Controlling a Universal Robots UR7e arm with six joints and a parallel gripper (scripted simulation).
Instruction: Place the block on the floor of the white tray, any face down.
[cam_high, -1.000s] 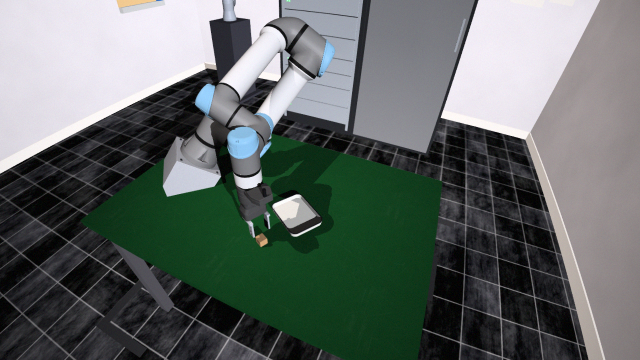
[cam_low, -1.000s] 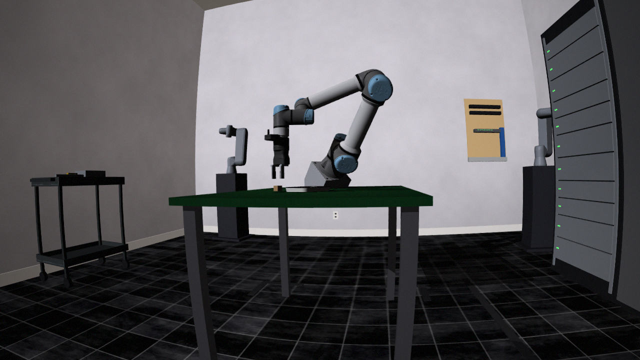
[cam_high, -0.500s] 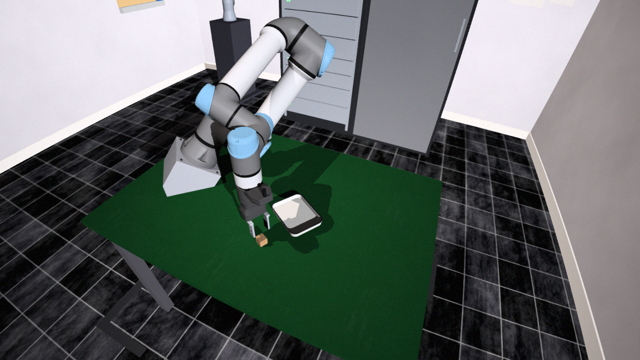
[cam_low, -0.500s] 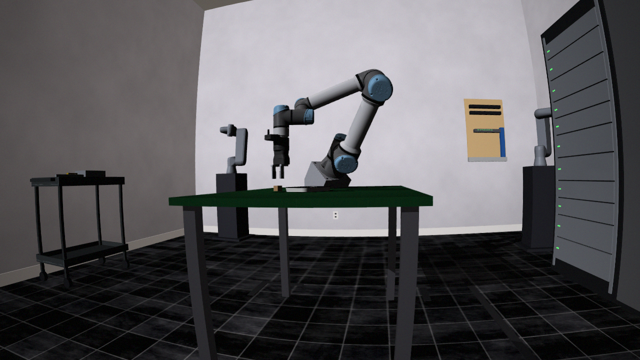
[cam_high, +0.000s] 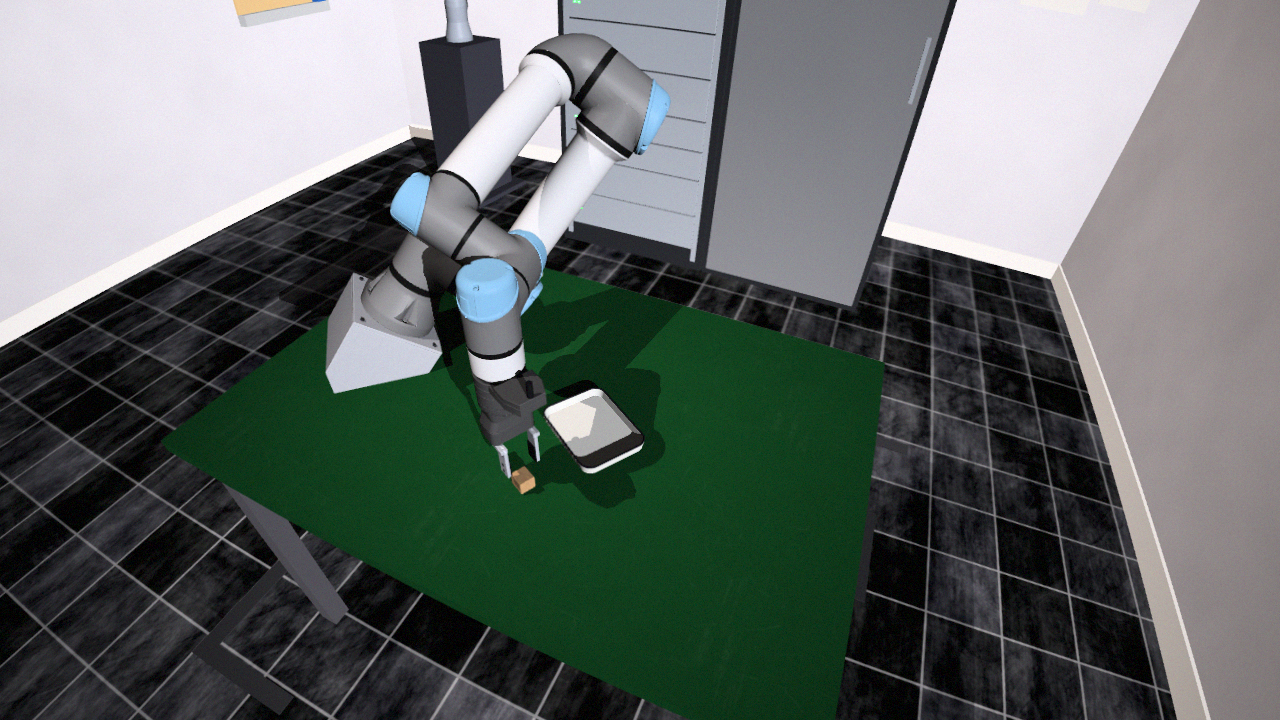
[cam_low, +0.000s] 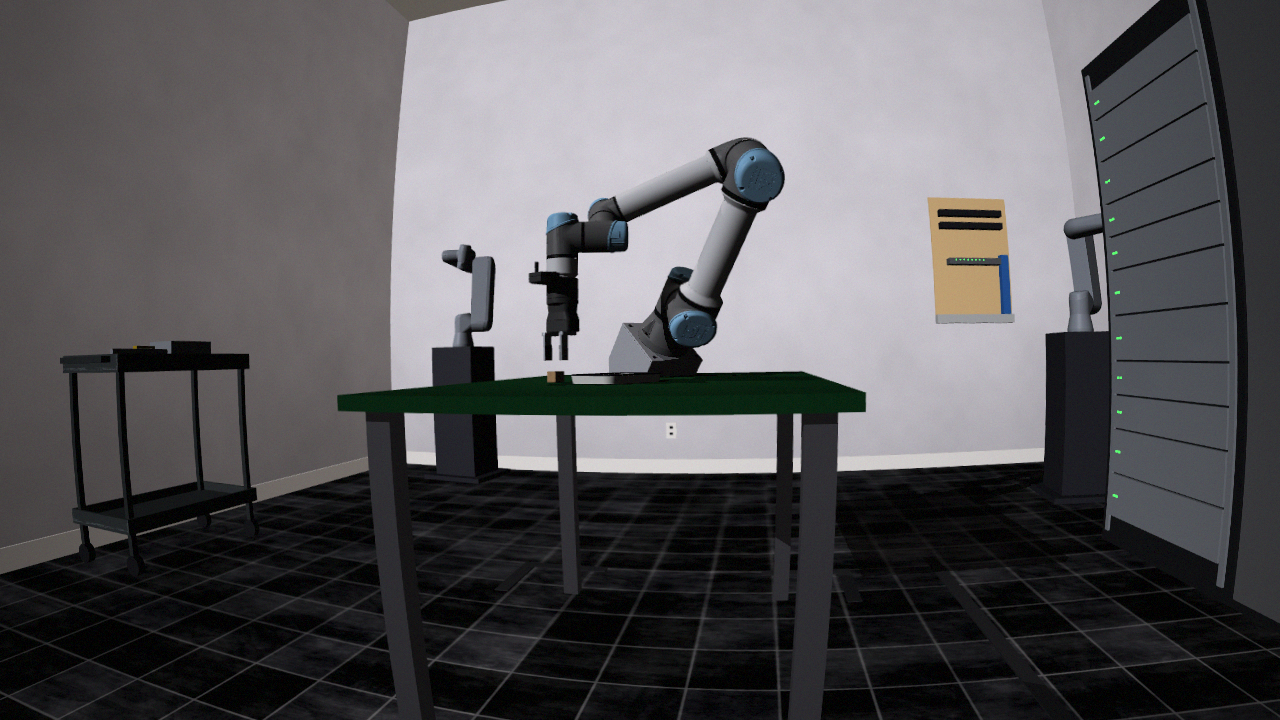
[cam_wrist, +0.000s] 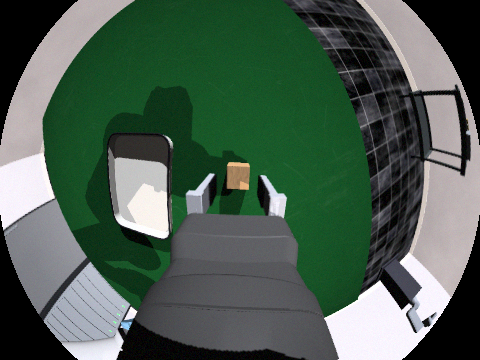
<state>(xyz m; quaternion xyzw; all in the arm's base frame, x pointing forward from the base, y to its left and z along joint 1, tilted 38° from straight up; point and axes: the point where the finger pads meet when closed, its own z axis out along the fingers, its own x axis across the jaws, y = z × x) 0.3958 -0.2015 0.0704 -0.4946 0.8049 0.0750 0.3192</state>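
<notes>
Table: square top covered in a matte dark green surface, standing on grey angular legs over a glossy black tiled floor.

Block: small tan cube with a plain, wood-like finish, sitting flat on the green surface near the table's front-left part, just beside the tray's near corner and outside it. In the wrist view the block is showing between the two fingertips, lower than them; in the exterior view it is lying on the table with a gap of air under the fingers.

Gripper: dark grey boxy body with two slim pale fingers, hanging straight down over the block. The fingers are standing wide apart, nearly at full spread, gripping nothing and touching nothing.

White tray: shallow rectangle with rounded corners, dark outer rim, smooth white floor partly in shadow, lying flat just to the right of the gripper in the top view. Nothing is lying on its visible floor.

Arm: glossy white and grey tubular links with pale blue joint caps, the wrist pointing vertically down, the forearm reaching back up to a high elbow, then descending to a slanted grey wedge pedestal at the table's rear-left corner.

Behind: a tall grey cabinet against the white wall.
</notes>
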